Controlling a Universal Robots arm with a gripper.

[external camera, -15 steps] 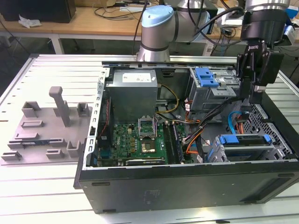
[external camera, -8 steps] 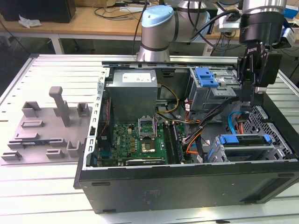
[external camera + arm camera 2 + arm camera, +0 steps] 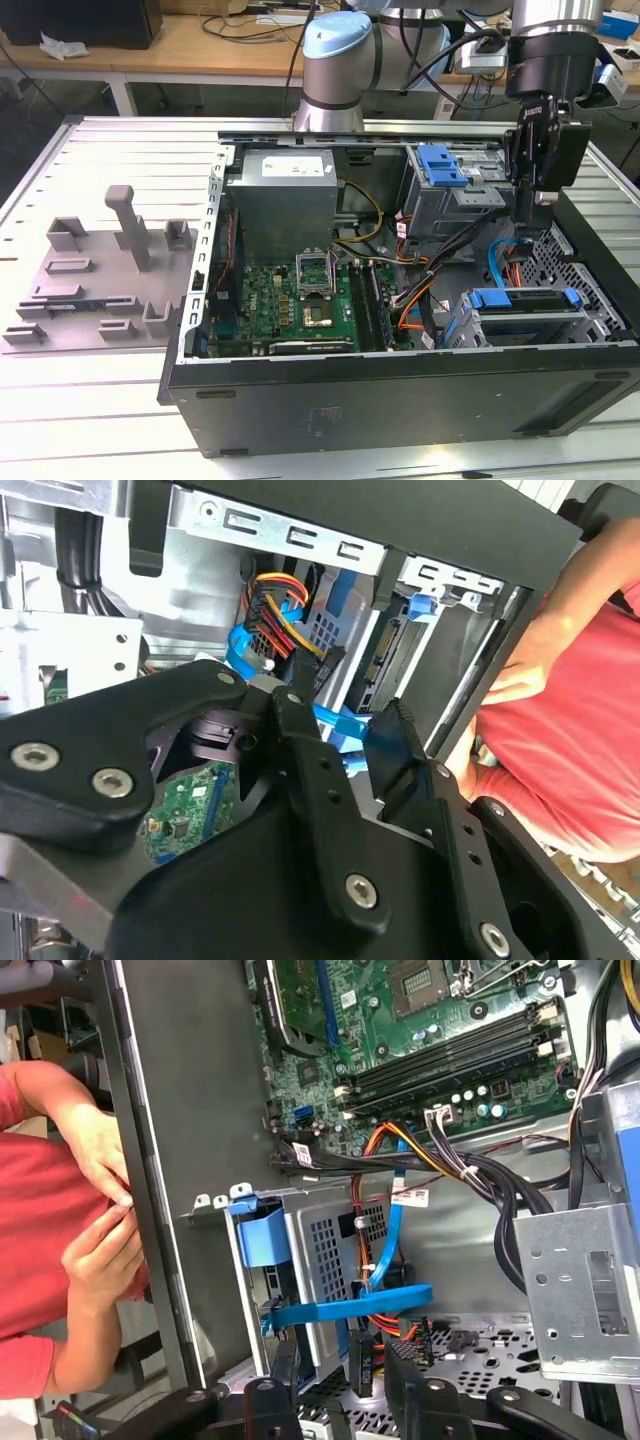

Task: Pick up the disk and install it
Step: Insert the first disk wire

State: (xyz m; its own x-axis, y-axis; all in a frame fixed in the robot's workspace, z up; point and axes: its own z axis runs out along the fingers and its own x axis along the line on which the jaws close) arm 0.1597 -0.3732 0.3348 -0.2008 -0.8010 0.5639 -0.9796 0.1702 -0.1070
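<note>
1. The disk [image 3: 522, 300], its blue carrier bracket showing, sits in the drive bay at the lower right of the exterior view, inside the open computer case [image 3: 400, 400].
2. The gripper [image 3: 532, 222] hangs near the disk, clear of it; in the second wrist view its fingers [image 3: 310, 770] stand apart, gripping nothing.
3. A blue clip [image 3: 443, 165] tops the grey drive cage at upper right; the green motherboard [image 3: 300, 295] lies at centre.
4. A person's hands [image 3: 100, 1240], red top behind them, are beside the case wall in the first wrist view.
5. A grey fixture [image 3: 110, 270] stands on the bench [image 3: 90, 400] at the exterior view's left.
</note>
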